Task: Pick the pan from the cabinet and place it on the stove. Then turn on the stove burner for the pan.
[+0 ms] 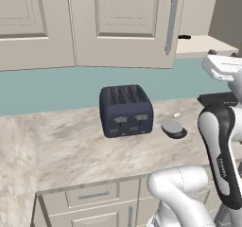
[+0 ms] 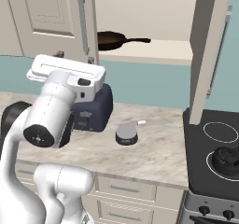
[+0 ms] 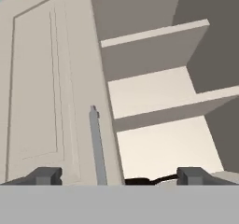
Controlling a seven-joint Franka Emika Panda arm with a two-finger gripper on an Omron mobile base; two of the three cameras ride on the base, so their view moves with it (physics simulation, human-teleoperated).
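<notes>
Gripper [image 3: 119, 176] hangs wide open and empty, facing the open cabinet [image 3: 154, 92] beside its door handle [image 3: 96, 146]. We see the pan [image 2: 111, 40] on the lowest shelf, its thin handle [image 2: 137, 40] pointing toward the stove [image 2: 219, 139]. We judge it rigid, fairly heavy and smooth; gripping the handle near the bowl should limit tipping.

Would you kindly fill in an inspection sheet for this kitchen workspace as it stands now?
Surface: marble counter, mostly bare.
Job's things: pan on the lowest shelf of the open cabinet; stove at right, with a black kettle on one ring.
Clutter: dark blue toaster; small round grey item and tiny white piece beside it.
End effector: open, empty, facing the cabinet shelves.
Cables: nothing seen.
Surroundings: teal backsplash, drawers below.
</notes>
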